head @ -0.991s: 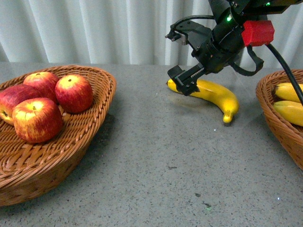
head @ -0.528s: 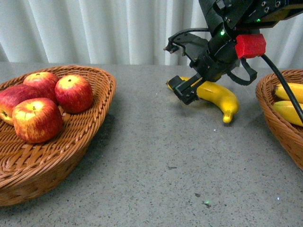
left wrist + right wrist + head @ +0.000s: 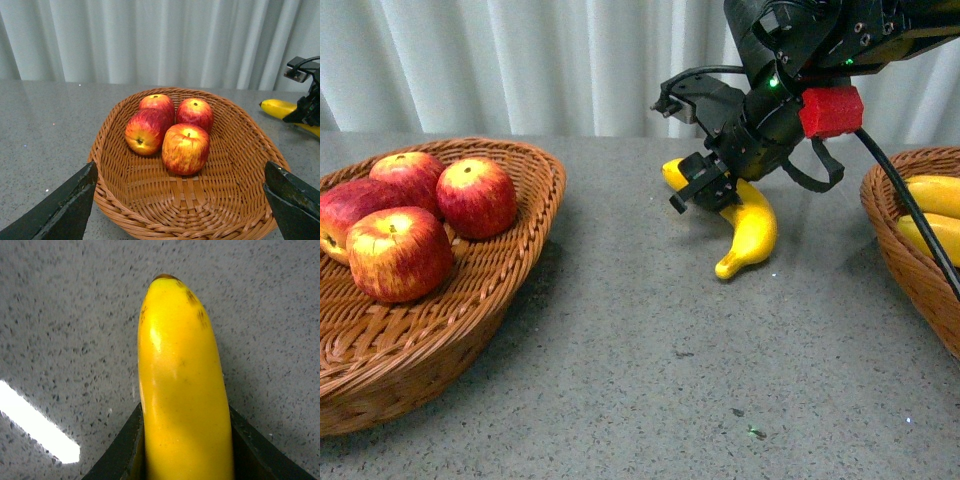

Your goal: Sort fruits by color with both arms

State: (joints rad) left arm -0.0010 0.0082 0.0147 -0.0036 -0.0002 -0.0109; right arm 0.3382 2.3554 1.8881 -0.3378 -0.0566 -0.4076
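Right pincer (image 3: 705,185) clamping banana (image 3: 750,225), its middle hidden, left pincer (image 3: 175,200) spread

The grey speckled tabletop (image 3: 650,330) carries a wicker basket (image 3: 510,270) on the left, a second basket (image 3: 910,260) at the right edge, and a banana (image 3: 752,228) between them.
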